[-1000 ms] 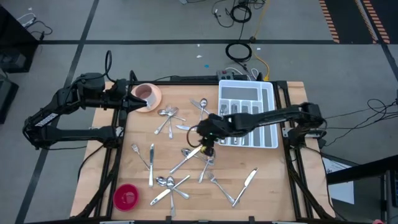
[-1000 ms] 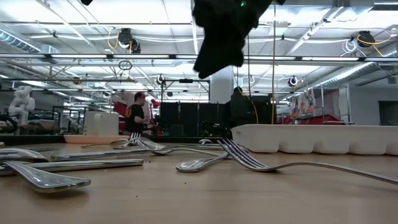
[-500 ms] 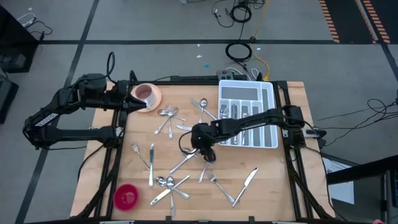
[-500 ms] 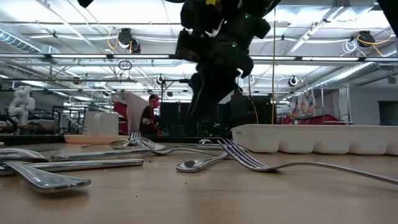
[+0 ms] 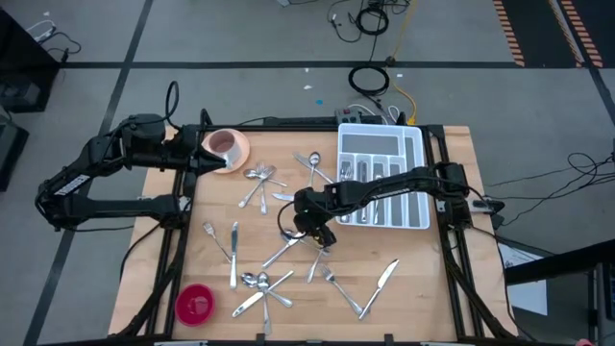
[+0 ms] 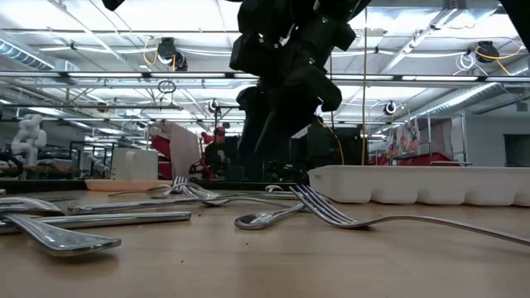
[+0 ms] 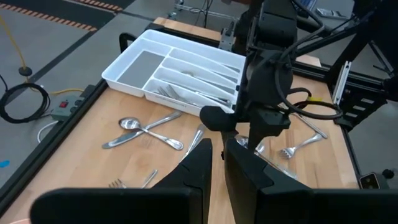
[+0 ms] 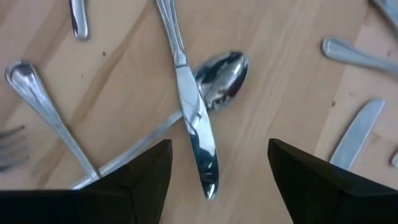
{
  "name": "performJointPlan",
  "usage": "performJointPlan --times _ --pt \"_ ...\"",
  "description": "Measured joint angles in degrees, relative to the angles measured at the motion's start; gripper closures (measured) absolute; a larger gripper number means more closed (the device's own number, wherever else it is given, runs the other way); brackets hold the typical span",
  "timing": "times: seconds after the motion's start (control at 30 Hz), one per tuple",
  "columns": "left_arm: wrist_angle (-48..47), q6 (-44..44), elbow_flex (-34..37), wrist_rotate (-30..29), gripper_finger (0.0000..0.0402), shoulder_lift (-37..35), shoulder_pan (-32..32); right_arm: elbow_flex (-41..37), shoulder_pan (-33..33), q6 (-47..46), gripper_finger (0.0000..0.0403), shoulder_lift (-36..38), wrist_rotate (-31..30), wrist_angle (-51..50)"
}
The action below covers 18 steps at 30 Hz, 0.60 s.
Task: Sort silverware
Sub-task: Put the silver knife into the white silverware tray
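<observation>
Since a second ago, the right gripper [image 5: 318, 232] has been dropping toward the table and spreading its fingers.

High view: silverware [image 5: 264, 284] is lying scattered left of the tray; a few pieces are sorted.

Left wrist view: the left gripper [image 7: 212, 162] is waiting, nearly closed.

Right wrist view: open fingers are straddling a knife [image 8: 194, 127] crossing a spoon [image 8: 217, 71].

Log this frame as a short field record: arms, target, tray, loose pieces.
right gripper: open, low over mid-table, above a table knife that lies across a spoon
left gripper: fingers near together, nothing held, at the table's far-left corner by the pink cup
cutlery tray: white, far-right corner, some pieces already in it
silverware: loose forks, spoons and knives scattered over the table
red bowl: near-left corner
</observation>
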State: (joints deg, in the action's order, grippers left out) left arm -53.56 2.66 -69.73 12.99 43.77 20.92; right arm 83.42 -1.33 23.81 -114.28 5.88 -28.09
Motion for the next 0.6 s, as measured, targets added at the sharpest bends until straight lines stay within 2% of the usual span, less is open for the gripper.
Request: performJointPlan --times 0.6 --pt "0.07 0.00 0.00 0.00 0.0355 0.00 0.01 0.28 0.75 2.01 0.0144 -5.84 -0.02 2.23"
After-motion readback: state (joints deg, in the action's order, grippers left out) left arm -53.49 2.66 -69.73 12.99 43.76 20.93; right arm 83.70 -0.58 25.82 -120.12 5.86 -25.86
